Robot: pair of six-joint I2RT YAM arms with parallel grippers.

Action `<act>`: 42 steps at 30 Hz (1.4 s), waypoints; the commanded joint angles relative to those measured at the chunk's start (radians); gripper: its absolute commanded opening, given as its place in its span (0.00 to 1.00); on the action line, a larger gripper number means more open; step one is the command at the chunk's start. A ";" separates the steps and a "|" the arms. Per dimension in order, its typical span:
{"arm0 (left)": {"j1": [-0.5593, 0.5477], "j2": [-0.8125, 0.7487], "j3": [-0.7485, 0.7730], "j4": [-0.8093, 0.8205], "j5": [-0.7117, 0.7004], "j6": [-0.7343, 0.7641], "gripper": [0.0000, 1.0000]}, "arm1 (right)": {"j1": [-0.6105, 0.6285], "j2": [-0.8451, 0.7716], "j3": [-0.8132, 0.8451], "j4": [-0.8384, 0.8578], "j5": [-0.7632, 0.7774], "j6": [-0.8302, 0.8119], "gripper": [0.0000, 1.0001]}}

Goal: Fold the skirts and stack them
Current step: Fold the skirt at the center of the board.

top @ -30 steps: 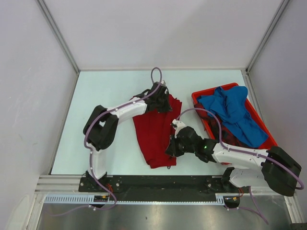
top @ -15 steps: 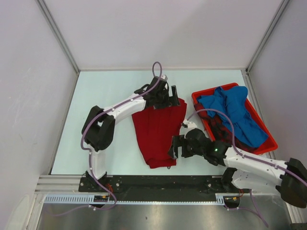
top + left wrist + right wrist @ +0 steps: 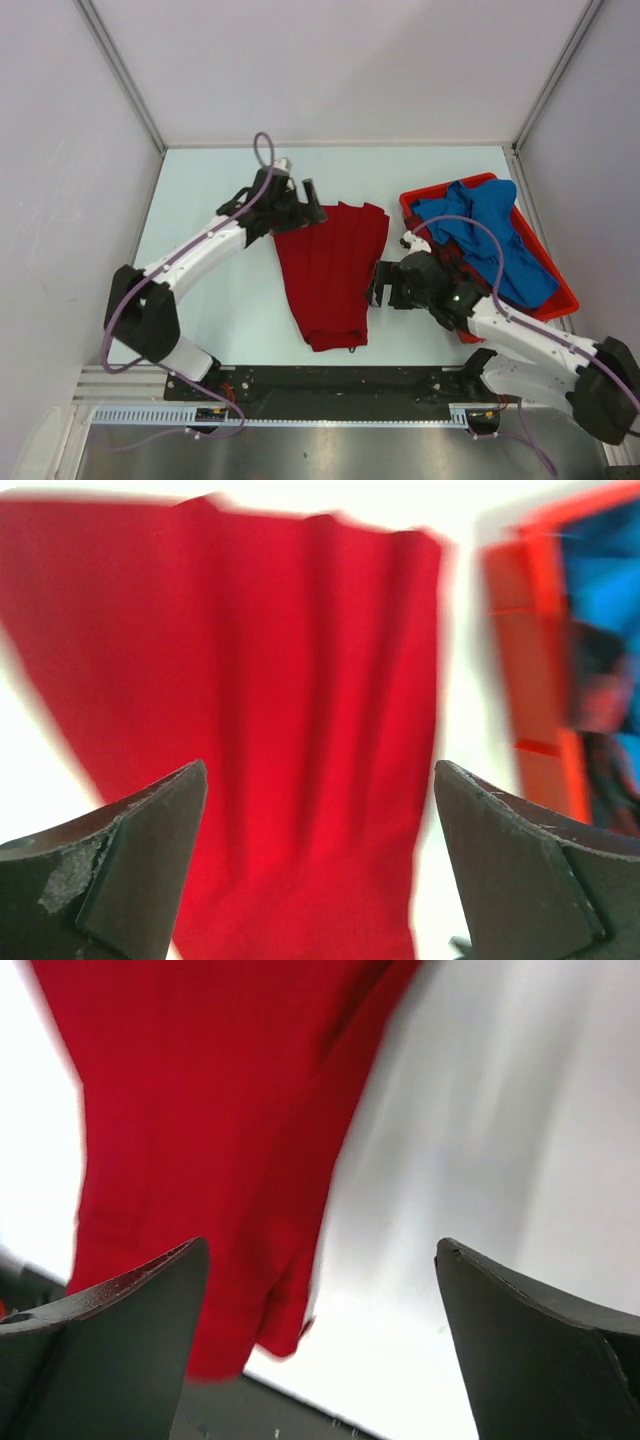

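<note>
Left arm stretched diagonally toward table [image 3: 220, 300] centre, left gripper [image 3: 300, 203] fingers wide apart, holding nothing, at far-left corner of red skirt [image 3: 330, 270]. Right arm reaches left, right gripper [image 3: 379, 286] spread open, empty, beside skirt's right edge. Red skirt lies mid-table. Blue skirt [image 3: 490, 235] on plaid skirt [image 3: 482, 290] in tray [image 3: 557, 288], table's right edge.
</note>
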 commanded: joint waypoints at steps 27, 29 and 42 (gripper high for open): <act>0.268 0.216 -0.231 0.283 0.319 -0.047 0.75 | -0.192 0.951 0.587 0.393 -0.181 -0.335 1.00; 0.268 0.188 -0.269 0.281 0.305 -0.047 0.70 | -0.176 0.995 0.630 0.375 -0.214 -0.412 1.00; 0.175 -0.211 -0.763 0.295 0.173 -0.299 0.65 | -0.030 1.328 1.171 0.013 -0.339 -0.849 1.00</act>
